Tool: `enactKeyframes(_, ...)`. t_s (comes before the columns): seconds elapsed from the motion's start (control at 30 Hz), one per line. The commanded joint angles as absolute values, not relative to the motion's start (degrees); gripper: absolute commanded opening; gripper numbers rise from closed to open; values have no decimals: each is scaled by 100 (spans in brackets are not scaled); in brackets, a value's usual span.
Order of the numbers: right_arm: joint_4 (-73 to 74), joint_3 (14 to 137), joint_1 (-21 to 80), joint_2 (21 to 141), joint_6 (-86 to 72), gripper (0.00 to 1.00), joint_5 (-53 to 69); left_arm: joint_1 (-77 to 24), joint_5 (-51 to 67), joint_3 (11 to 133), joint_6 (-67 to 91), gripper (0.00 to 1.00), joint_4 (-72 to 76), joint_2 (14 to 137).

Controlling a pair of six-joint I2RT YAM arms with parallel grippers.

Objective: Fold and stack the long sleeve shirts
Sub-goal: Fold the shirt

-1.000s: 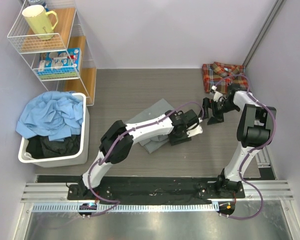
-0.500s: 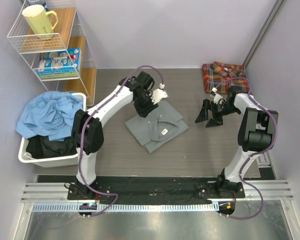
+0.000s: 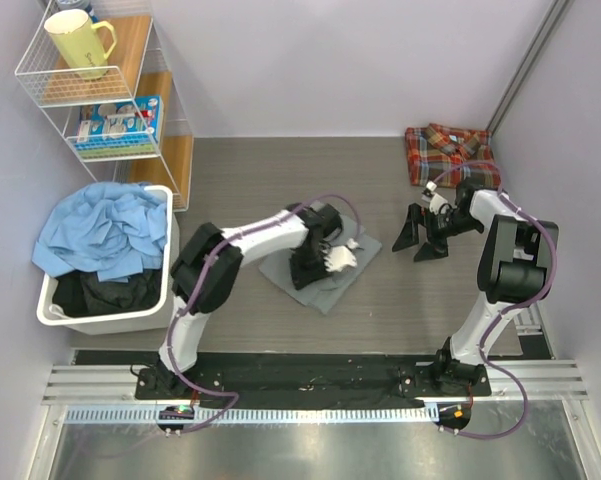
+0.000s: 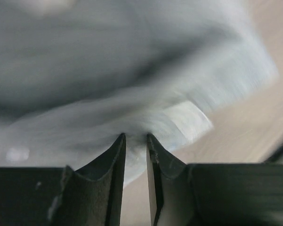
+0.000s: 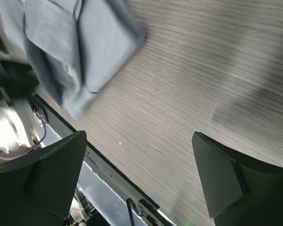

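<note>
Midway across the tabletop (image 3: 230, 190), the left tool (image 4: 135, 136) is sitting at the edge of the folded grey shirt (image 3: 325, 295), jaws nearly together, grasp untellable, while the right tool (image 3: 418, 240) is hanging released near the plaid shirt (image 3: 448, 150); stacking is seemingly coming next, needing a sure pinch.

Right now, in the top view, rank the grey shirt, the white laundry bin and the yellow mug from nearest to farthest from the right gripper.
From the open right gripper:
1. grey shirt, lying flat just to its left.
2. white laundry bin, far left, full of clothes.
3. yellow mug, back left corner, on the top shelf.
</note>
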State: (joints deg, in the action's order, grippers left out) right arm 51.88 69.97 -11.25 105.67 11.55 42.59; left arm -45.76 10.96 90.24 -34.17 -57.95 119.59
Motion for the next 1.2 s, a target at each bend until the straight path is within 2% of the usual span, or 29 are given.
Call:
enactKeyframes(0.0,5291,7592,-1274,10615,1187,100,4069,-6195,2519,10191,-1666,24,-5800,12636)
enactKeyframes(0.03,5300,7707,-1274,10704,1160,100,4069,-6266,2531,10865,-1400,25,-5792,12734)
enactKeyframes(0.13,5317,8111,-1275,10976,1116,98,4096,-5847,3364,11242,-828,45,-5312,12466)
enactKeyframes(0.17,5317,8217,-1257,11030,1116,97,4087,-5305,3688,11128,-583,55,-5065,12306)
enactKeyframes(0.2,5343,8261,-1231,11074,1134,96,4087,-5013,4466,10979,-258,58,-4819,12122)
enactKeyframes(0.27,5396,8367,-1143,11188,1213,94,4061,-4250,4885,10366,595,61,-4037,11577)
enactKeyframes(0.4,5414,8525,-635,11381,1301,88,3991,-3412,4791,9599,940,63,-3525,10838)
enactKeyframes(0.5,5370,8692,-274,11610,1380,78,3789,-2902,4589,9213,1037,63,-3471,10451)
enactKeyframes(0.6,5344,8955,174,11935,1406,64,3586,-2541,4386,8730,950,63,-3506,10073)
enactKeyframes(0.63,5344,9026,358,12040,1415,53,3438,-2470,4316,8597,923,63,-3524,9985)
enactKeyframes(0.7,5335,9280,535,12391,1494,42,3262,-2294,4193,8308,774,63,-3699,9756)
enactKeyframes(0.73,5344,9403,701,12514,1512,33,3139,-2190,4175,8210,765,63,-3726,9678)
enactKeyframes(0.77,5370,9735,816,12811,1529,29,3094,-2154,4149,8070,747,62,-3727,9520)
enactKeyframes(0.8,5379,9956,913,12962,1555,16,3024,-2110,4105,7799,738,62,-3666,9414)
enactKeyframes(0.87,5388,10822,1281,13296,1661,8,2823,-2074,4061,7472,643,61,-3490,9221)
enactKeyframes(0.93,5501,12059,1554,13867,1897,6,2839,-2083,4052,7015,589,59,-3358,8948)
enactKeyframes(1.03,5896,13799,2056,14492,2345,8,2848,-2196,3991,6637,160,58,-3155,8772)
enactKeyframes(1.1,6003,14219,2223,14494,2522,19,2690,-2337,3650,6609,-539,58,-3225,8789)
enactKeyframes(1.17,5750,13950,2171,13977,2628,25,2654,-2662,3280,6766,-895,58,-3330,9008)
